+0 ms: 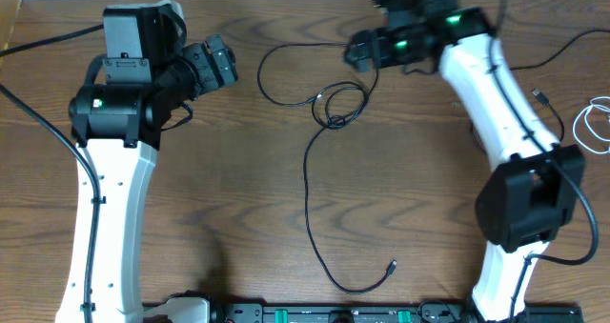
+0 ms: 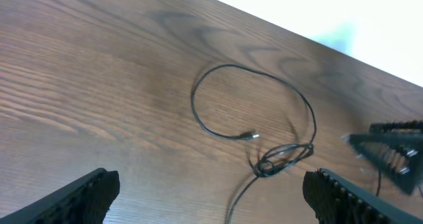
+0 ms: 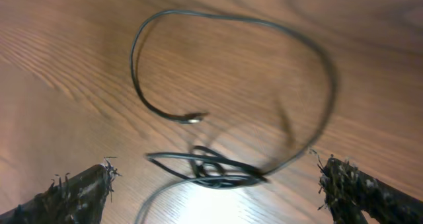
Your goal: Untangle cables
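While left tool and right tool wide, empty: black cable looped, knotted.

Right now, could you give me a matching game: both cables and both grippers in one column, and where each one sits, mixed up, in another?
1. black cable
2. white cable
3. left gripper
4. right gripper

A. open, at the right end of the black loop
B. by the far right edge of the table
C. knotted, in the middle
D. open, left of the black loop

Pairs: 1-C, 2-B, 3-D, 4-A.
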